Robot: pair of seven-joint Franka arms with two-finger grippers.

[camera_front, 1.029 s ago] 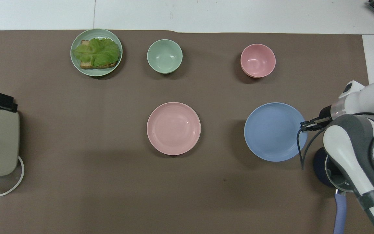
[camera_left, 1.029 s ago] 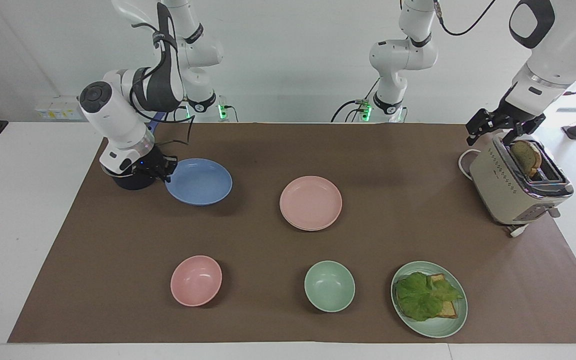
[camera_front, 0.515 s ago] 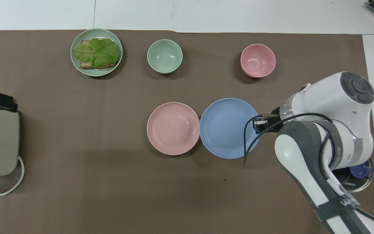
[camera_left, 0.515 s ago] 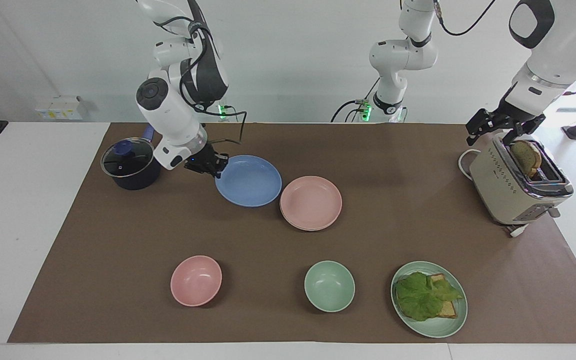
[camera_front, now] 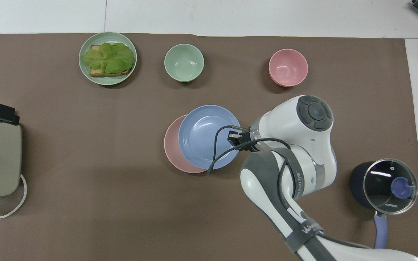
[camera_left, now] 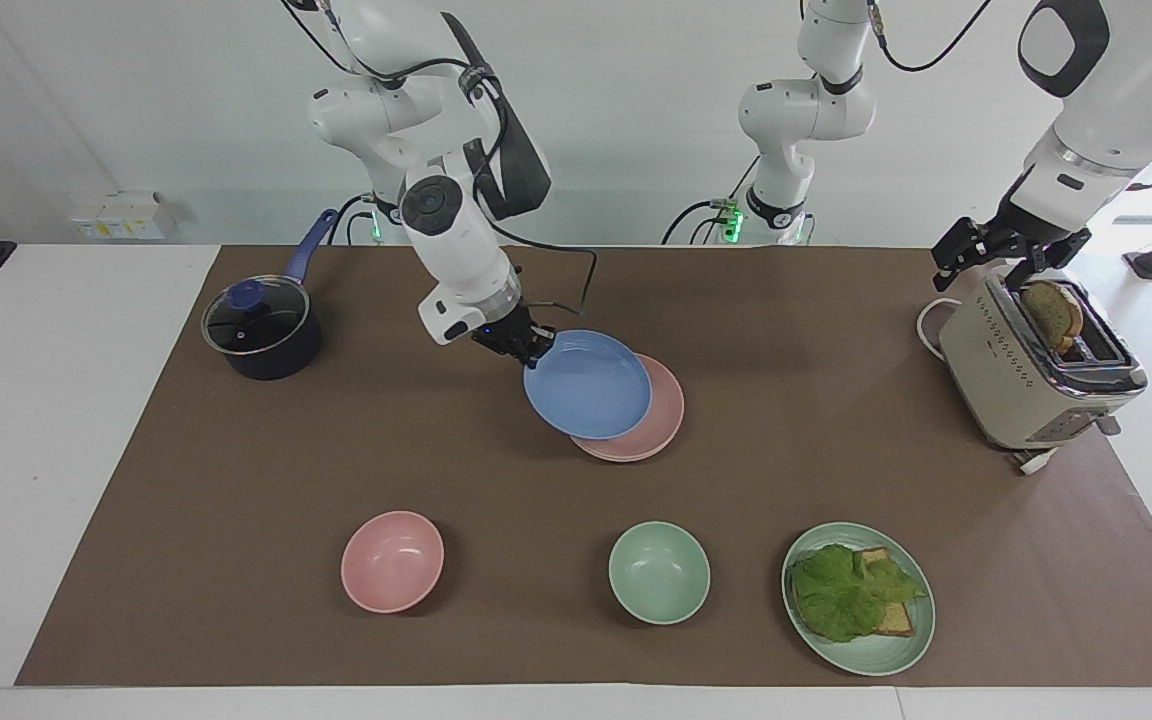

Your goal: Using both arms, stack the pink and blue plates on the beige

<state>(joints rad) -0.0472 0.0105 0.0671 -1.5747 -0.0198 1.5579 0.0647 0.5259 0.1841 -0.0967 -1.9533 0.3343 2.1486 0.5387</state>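
Now we see the right hand (camera_left: 534, 352) gripping the round matte blue plate (camera_left: 588, 385) over the pale pink plate (camera_left: 658, 425); the left hand (camera_left: 998, 250) hangs spread over the beige toaster (camera_left: 1011, 385).

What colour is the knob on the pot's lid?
Blue, on a clear glass lid; the knob shows best in the overhead view, on the dark pot at the mat's right side.

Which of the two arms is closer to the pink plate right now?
The right gripper: it holds the blue plate over the pink plate. The left gripper waits above the toaster.
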